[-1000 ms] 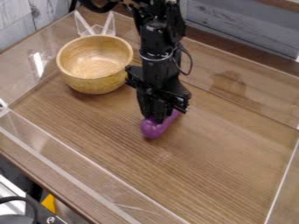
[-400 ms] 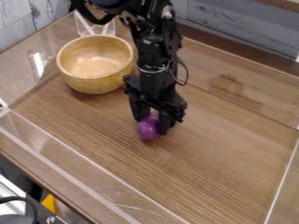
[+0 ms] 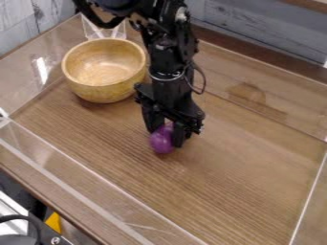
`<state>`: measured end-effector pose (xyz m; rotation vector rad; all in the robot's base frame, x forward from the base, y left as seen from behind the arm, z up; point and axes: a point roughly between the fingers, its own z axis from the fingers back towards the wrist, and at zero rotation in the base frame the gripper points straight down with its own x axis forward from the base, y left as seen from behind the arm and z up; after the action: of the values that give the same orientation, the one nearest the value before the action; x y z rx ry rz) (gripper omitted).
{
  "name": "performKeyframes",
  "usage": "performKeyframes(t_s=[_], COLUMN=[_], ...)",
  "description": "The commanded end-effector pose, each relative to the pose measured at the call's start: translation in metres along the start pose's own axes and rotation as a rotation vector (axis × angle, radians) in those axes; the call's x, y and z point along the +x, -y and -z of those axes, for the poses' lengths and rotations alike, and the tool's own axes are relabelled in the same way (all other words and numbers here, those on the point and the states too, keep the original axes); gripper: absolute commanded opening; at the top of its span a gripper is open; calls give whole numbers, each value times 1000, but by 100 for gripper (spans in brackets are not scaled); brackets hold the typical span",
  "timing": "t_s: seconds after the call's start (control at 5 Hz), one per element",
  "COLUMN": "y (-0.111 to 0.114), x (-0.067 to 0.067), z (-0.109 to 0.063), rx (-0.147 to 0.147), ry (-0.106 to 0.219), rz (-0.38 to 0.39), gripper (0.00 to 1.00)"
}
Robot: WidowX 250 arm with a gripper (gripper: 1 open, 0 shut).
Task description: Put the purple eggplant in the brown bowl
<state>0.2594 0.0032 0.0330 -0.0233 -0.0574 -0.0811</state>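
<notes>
We hold our gripper [image 3: 167, 134] straight down with its jaws straddling the purple eggplant [image 3: 161, 143] on the table [image 3: 243, 172], not visibly clamped, ready to carry it to the brown bowl [image 3: 102, 69].

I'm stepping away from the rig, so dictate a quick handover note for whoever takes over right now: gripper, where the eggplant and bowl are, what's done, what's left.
Gripper: pointing straight down, low over the table, jaws either side of the purple eggplant. Whether they are clamped on it cannot be told from this view.
Purple eggplant: on the wooden table, mid-surface, under the gripper, not lifted.
Brown bowl: upright, empty, toward the back left of the table, apart from the eggplant.
Done: gripper brought down onto the eggplant.
Left: secure the grasp, lift, carry over to the bowl, release inside.
</notes>
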Motion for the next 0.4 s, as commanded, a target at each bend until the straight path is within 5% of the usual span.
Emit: performKeyframes(t_s=[0.0, 0.2], y=[5, 8], x=[5, 5], z=[-7, -7], rx=[0, 0], ry=[45, 53], rz=[15, 21], gripper=[0, 0])
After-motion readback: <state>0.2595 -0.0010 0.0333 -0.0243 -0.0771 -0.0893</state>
